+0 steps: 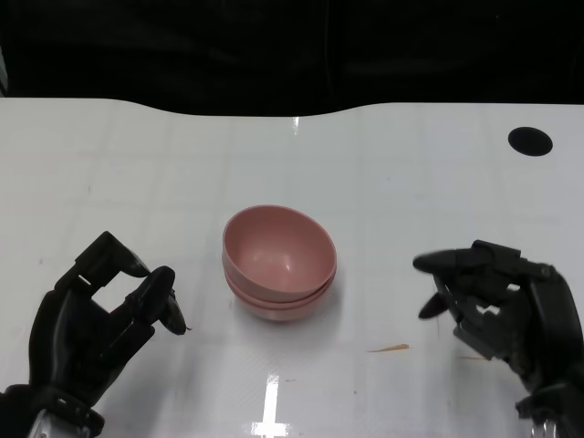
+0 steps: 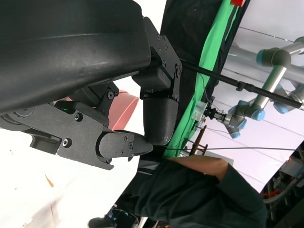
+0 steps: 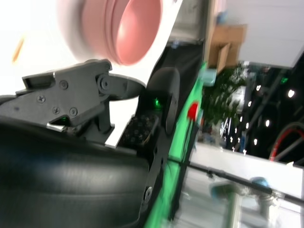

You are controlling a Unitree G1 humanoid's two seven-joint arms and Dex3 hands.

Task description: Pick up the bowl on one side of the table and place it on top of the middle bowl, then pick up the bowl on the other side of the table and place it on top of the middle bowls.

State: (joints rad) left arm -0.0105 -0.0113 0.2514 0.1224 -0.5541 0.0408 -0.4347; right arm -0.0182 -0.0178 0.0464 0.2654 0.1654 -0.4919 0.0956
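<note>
The pink bowls (image 1: 279,263) sit stacked mid-surface (image 1: 411,182); left robot hand (image 1: 96,315) lies at their 8 o'clock, right robot hand (image 1: 497,301) at 4, both released, empty, about equally near.

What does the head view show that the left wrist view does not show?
Of the two, only the head view shows the right hand, open and empty, the whole white table and its round black hole. The left wrist view instead shows a person's dark green sleeve, a green curtain and a grey-and-blue robot arm. Both show the stacked pink bowls and the empty left hand.
</note>
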